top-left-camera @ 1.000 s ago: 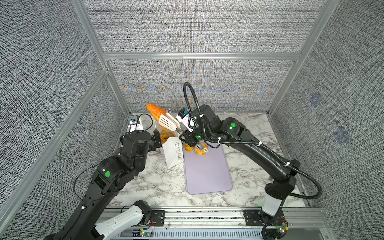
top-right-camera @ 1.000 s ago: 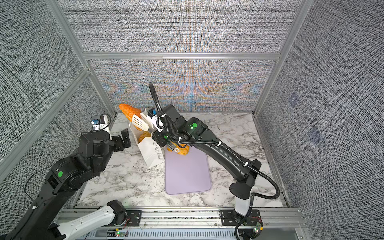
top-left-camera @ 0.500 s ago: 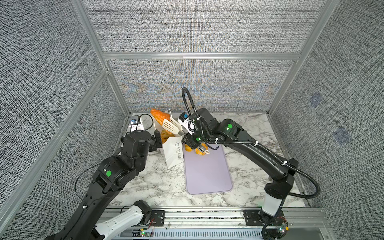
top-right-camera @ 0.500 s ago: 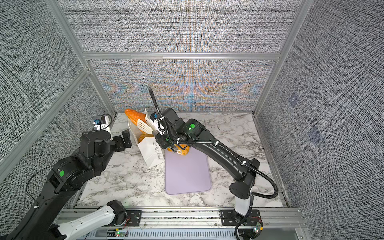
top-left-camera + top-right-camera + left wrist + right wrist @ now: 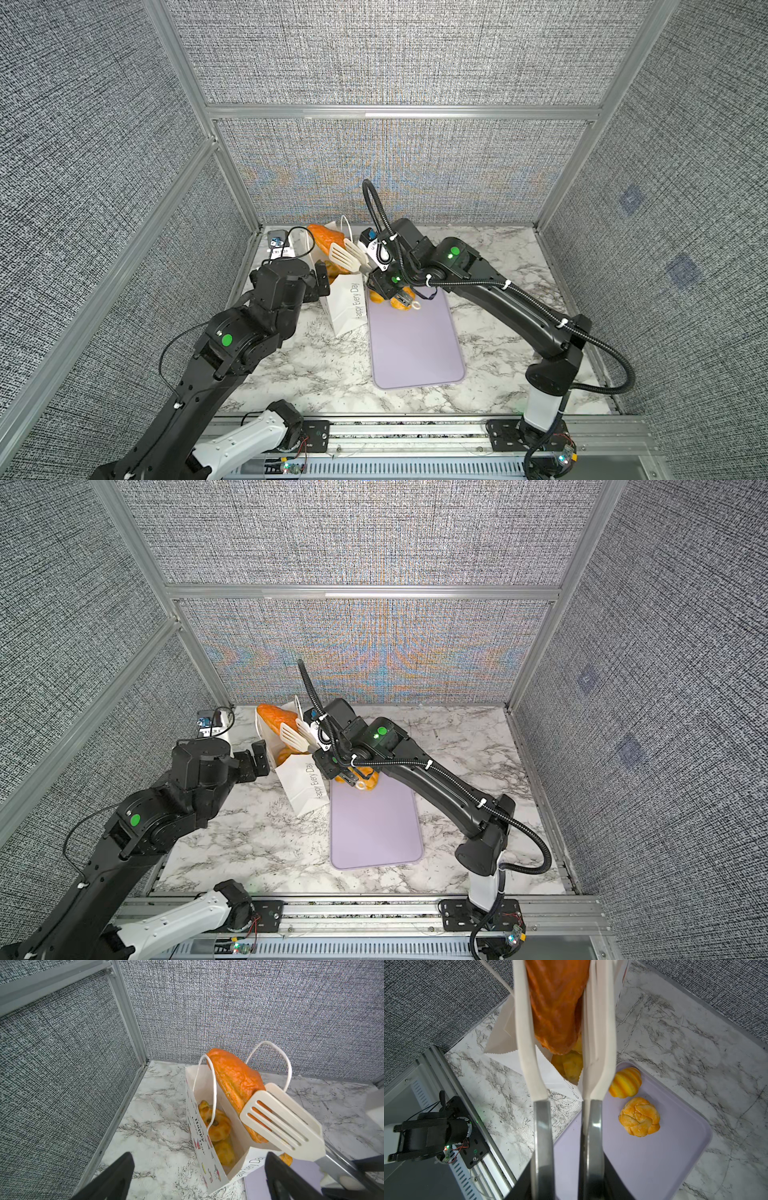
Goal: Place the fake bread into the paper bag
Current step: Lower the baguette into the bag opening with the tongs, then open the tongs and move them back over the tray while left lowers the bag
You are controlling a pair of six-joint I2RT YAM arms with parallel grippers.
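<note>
Wedge (image 5: 234, 1082) in tongs (image 5: 280, 1124) ahead of right fingers (image 5: 616, 1188), over paper bag (image 5: 214, 1169).

Bright overhead light; soft shadows; rainbow moiré on grey woven back wall (image 5: 374, 658); wrist views bowed; white slotted plastic tongs (image 5: 527, 1043) blurred.

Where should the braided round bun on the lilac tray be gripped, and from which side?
Come from above and grip the braided bun across its middle, low on its rounded flanks. It sits flat on the lilac tray, domed; only the striped pastry lies close, so probably choose the two sides away from it.
</note>
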